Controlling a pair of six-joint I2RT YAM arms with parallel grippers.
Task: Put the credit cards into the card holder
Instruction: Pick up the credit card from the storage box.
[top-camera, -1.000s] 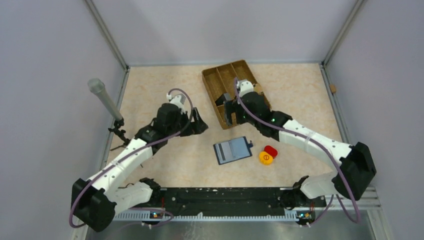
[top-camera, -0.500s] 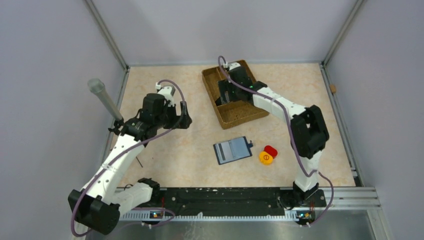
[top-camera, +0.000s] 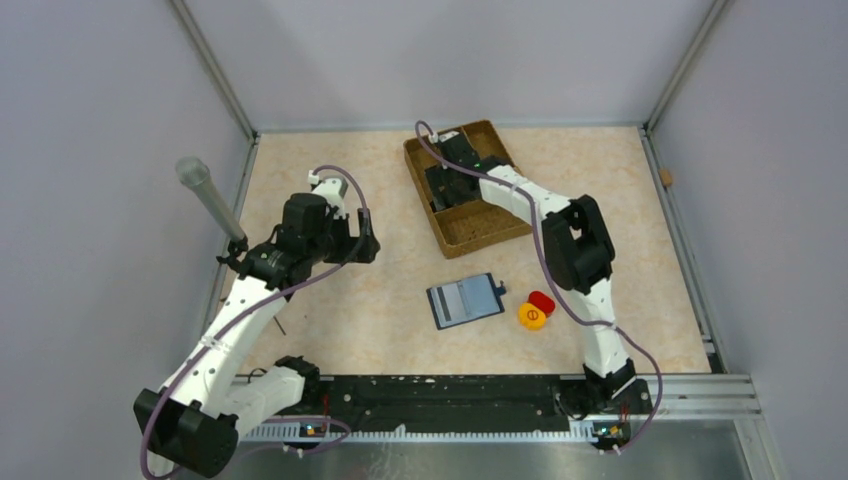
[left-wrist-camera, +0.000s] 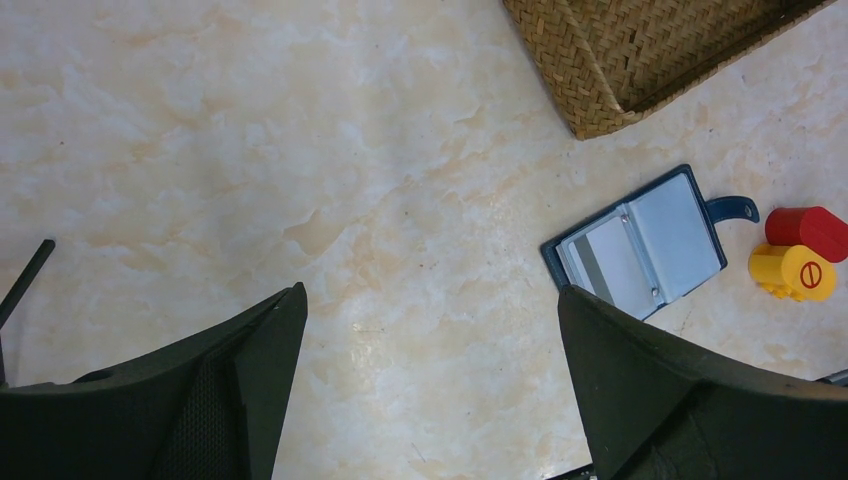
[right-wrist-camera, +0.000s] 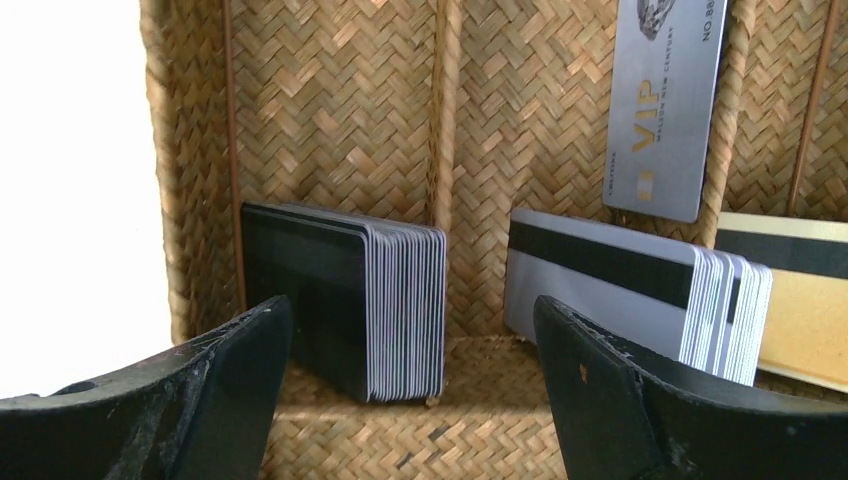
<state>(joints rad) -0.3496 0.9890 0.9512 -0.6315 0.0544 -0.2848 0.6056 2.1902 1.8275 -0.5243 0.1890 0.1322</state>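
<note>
The right tool (top-camera: 447, 185) hung over the left part of the tray (top-camera: 492, 226), at the far middle of the tabletop (top-camera: 330, 310). It was released, its jaws spread wide and holding nothing. The cards (right-wrist-camera: 400, 300) were in the tray. A dark-faced stack (right-wrist-camera: 310, 290) stood on edge in one compartment and a grey stack (right-wrist-camera: 610, 285) with a black stripe stood in the neighbouring one, a woven divider between them. A silver VIP card (right-wrist-camera: 665, 100) leaned on the tray wall behind the grey stack, and a beige card (right-wrist-camera: 795, 320) showed just beside that stack. The holder (top-camera: 465, 300) lay open on the tabletop, near of the tray and apart from it, with a grey striped card showing in one half. Just right of it sat a red piece (top-camera: 542, 300) and a yellow piece (top-camera: 532, 317), touching each other. The left tool (top-camera: 365, 240) hovered over bare tabletop left of the tray, also released and holding nothing.
</note>
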